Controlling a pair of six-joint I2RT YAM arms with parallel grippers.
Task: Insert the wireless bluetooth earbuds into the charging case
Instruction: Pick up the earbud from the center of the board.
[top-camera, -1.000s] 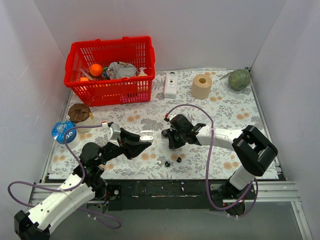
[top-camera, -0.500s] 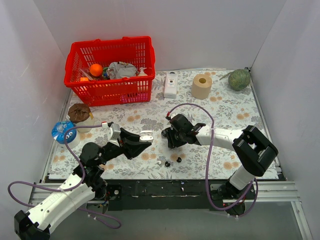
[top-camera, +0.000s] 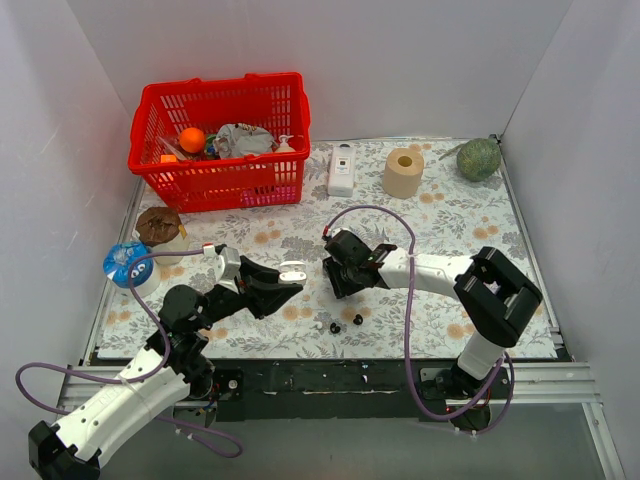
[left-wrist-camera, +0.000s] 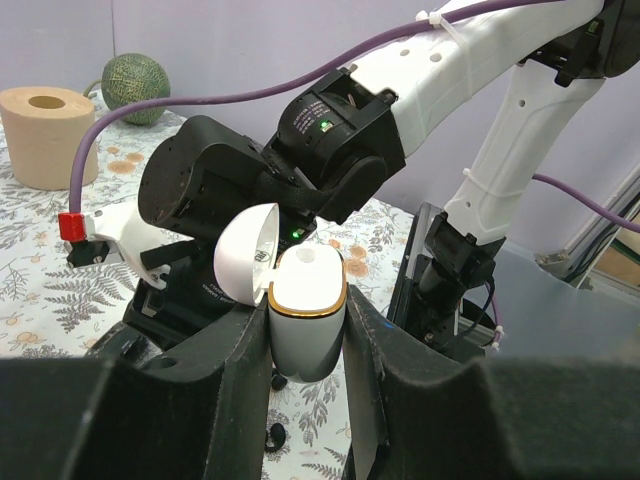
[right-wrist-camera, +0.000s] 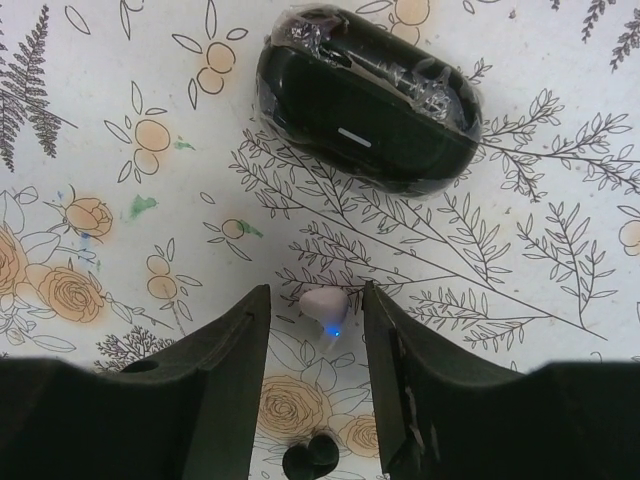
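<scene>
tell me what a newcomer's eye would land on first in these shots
The bright red plastic basket at the table's far left corner grabs the eye first. Next, the left gripper clamps a white egg-shaped charging case with a gold rim, lid flipped open. Between the open right gripper fingers lies a tiny white earbud with a blue light, near a glossy black oval case.
</scene>
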